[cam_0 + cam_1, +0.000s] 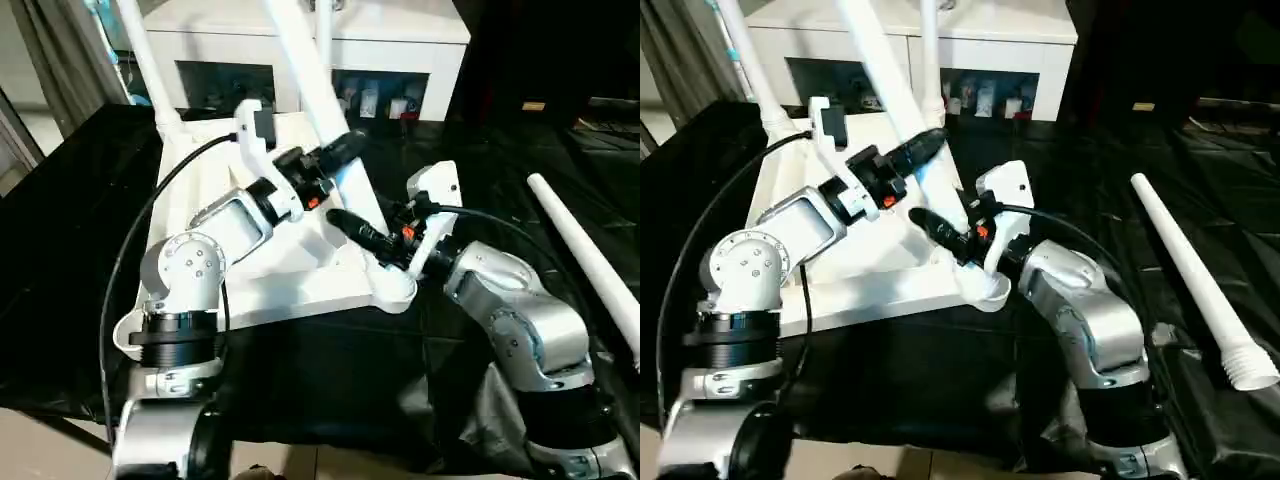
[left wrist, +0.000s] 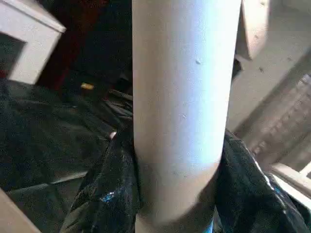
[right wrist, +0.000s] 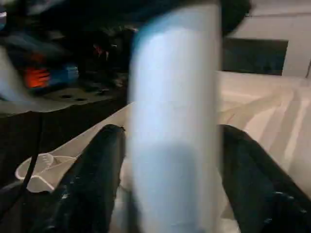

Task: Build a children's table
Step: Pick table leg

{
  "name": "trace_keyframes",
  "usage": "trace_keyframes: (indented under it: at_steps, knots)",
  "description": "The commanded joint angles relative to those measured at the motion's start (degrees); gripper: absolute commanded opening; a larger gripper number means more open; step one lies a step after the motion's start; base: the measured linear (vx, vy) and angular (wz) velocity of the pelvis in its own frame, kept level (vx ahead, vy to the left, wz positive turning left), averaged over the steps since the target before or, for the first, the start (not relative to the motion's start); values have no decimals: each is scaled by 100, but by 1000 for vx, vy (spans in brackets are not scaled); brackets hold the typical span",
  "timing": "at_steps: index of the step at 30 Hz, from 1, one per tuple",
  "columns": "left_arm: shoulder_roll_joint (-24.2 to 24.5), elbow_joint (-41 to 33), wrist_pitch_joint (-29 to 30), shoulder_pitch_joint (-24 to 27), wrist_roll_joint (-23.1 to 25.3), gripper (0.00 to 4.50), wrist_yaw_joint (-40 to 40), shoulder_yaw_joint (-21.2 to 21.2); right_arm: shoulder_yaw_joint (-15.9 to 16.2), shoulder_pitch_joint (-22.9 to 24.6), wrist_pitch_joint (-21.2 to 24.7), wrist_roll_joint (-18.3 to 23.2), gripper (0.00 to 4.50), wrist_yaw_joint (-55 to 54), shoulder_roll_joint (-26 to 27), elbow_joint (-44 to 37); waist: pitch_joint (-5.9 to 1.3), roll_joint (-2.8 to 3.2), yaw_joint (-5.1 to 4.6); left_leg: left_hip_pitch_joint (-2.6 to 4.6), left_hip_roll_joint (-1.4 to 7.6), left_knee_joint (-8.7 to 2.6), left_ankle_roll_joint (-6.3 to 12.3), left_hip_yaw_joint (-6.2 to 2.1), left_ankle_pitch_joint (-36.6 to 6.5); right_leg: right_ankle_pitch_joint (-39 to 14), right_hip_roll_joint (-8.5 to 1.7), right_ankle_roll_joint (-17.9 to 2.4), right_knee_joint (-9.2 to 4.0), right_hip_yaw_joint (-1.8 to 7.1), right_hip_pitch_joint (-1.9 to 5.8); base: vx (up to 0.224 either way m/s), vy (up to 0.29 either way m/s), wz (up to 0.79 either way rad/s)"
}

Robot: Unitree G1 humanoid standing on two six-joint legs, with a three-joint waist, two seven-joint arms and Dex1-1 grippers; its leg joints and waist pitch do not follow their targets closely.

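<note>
So your left claw [image 1: 345, 148] pinches a leg [image 1: 300, 70] leaning into the upturned table top [image 1: 290, 270]. Your right claw [image 1: 345, 222] sits around it lower down, maybe loose (I cannot tell). Two legs stand; one leg [image 1: 1195, 285] lies waiting on the black cover.

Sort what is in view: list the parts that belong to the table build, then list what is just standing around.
Part of the job:
- table top, lying underside up
- leg standing in its near corner, between both grippers
- two more legs standing in far corners
- loose leg lying on the black cloth

Just standing around:
- white cabinet behind
- black cloth
</note>
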Motion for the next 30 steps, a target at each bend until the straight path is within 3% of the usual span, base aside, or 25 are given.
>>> trace_keyframes:
  at_steps: [1, 5, 7, 13, 21, 30]
  knots:
    - [181, -206, 114, -171, -8, 182, -345, -162, -249, -145, 548, 488, 296, 420, -312, -210, -399, -31, 5, 152, 410, -468, 220, -208, -351, 177, -321, -1391, -319, 215, 266, 0, 0, 0]
    - [286, -212, 129, -212, -16, 182, -515, -225, -337, -196, 751, 690, 296, 630, -498, -215, -404, -64, -5, 134, 391, -451, 244, -197, -293, 207, -335, -1447, -321, 213, 280, 0, 0, 0]
    - [466, -186, 163, -300, -135, 182, -873, -264, -564, -341, 1068, 1024, 296, 1013, -862, -86, -408, -66, 10, 139, 389, -446, 284, -200, -256, 162, -332, -1462, -317, 211, 290, 0, 0, 0]
    - [543, -180, 269, -329, -413, 182, -1167, -203, -690, -428, 1379, 1290, 296, 1128, -997, 14, -409, -83, 7, 136, 393, -428, 299, -185, -164, 129, -341, -1543, -303, 210, 276, 0, 0, 0]
    - [587, -208, 387, -363, -749, 182, -1486, -105, -300, -380, 1955, 1386, 296, 1275, -1248, 55, -409, -91, 30, 137, 397, -430, 277, -185, -165, 38, -341, -1568, -306, 206, 278, 0, 0, 0]
    - [623, -219, 413, -351, -829, 182, -1535, -84, -258, -331, 2085, 1479, 220, 1229, -1192, 32, -414, -81, 37, 137, 400, -428, 248, -185, -145, 90, -346, -1560, -298, 208, 272, 0, 0, 0]
